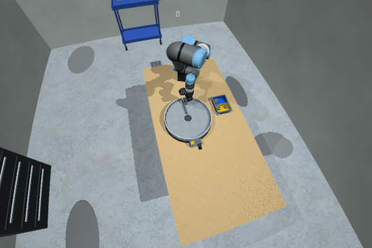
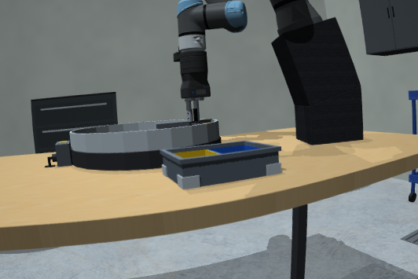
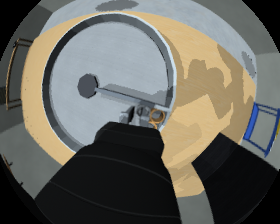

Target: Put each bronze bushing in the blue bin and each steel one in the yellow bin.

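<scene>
My gripper (image 2: 192, 119) (image 3: 137, 112) points straight down, its fingertips low inside the rim of the turntable (image 1: 197, 126) (image 2: 130, 142) (image 3: 111, 55), beside the radial bar (image 1: 185, 107) (image 3: 125, 95). The fingers stand partly open. A bronze bushing (image 3: 156, 116) lies beside them near the rim; another shows partly below it. A greyish bushing seems to be close to the fingertips, partly hidden. The blue bin (image 1: 222, 98) (image 2: 236, 148) holds a bronze bushing (image 1: 216, 100). The yellow bin (image 1: 222, 111) (image 2: 194, 154) holds two steel bushings (image 1: 219, 107) (image 1: 225, 106).
The two bins form one grey-walled box on the wooden table (image 1: 217, 164) (image 2: 98, 196), beside the turntable. A small grey unit (image 1: 196, 142) (image 2: 63, 154) is at the turntable's far side from the arm. The turntable's raised rim surrounds the fingertips' area.
</scene>
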Available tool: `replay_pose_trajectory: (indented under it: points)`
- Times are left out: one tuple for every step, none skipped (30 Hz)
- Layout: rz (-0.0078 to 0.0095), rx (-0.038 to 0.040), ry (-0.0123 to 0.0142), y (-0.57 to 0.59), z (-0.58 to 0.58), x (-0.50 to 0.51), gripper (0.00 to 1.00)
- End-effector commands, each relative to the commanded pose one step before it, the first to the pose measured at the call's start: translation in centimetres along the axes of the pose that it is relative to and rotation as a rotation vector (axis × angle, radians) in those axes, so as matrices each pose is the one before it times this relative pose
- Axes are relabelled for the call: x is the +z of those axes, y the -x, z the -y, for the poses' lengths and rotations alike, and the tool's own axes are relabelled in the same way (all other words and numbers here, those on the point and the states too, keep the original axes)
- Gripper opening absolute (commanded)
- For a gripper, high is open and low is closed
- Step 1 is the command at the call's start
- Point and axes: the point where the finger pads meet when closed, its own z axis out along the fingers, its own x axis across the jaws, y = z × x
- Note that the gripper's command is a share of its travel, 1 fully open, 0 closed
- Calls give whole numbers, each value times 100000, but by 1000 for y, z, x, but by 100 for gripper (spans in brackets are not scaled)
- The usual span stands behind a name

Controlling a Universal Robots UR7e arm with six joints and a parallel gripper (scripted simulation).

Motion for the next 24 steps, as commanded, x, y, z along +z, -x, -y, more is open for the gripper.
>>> replay_pose_trajectory:
  points:
    - [126, -14, -103, 33, 24, 65, 40]
    - [0, 0, 0, 0, 0, 0, 40]
    - [0, 0, 0, 0, 0, 0, 40]
    - [0, 0, 0, 0, 0, 0, 40]
    - [-15, 1, 13, -2, -3, 111, 40]
    - [1, 0, -1, 0, 0, 136, 40]
    - [1, 0, -1, 0, 0, 136, 40]
    - [1, 0, -1, 0, 0, 136, 40]
    - [1, 0, -1, 0, 0, 136, 40]
    - [0, 0, 0, 0, 0, 0, 40]
    - [0, 0, 0, 0, 0, 0, 40]
    - [0, 0, 0, 0, 0, 0, 40]
    - [0, 0, 0, 0, 0, 0, 40]
    - [0, 0, 0, 0, 0, 0, 40]
    - [1, 0, -1, 0, 0, 136, 40]
    - [1, 0, -1, 0, 0, 136, 40]
    - [1, 0, -1, 0, 0, 136, 40]
    - [1, 0, -1, 0, 0, 136, 40]
    - [1, 0, -1, 0, 0, 136, 40]
    - [0, 0, 0, 0, 0, 0, 40]
    - [0, 0, 0, 0, 0, 0, 40]
    - [0, 0, 0, 0, 0, 0, 40]
    - [1, 0, -1, 0, 0, 136, 40]
    - [1, 0, -1, 0, 0, 136, 40]
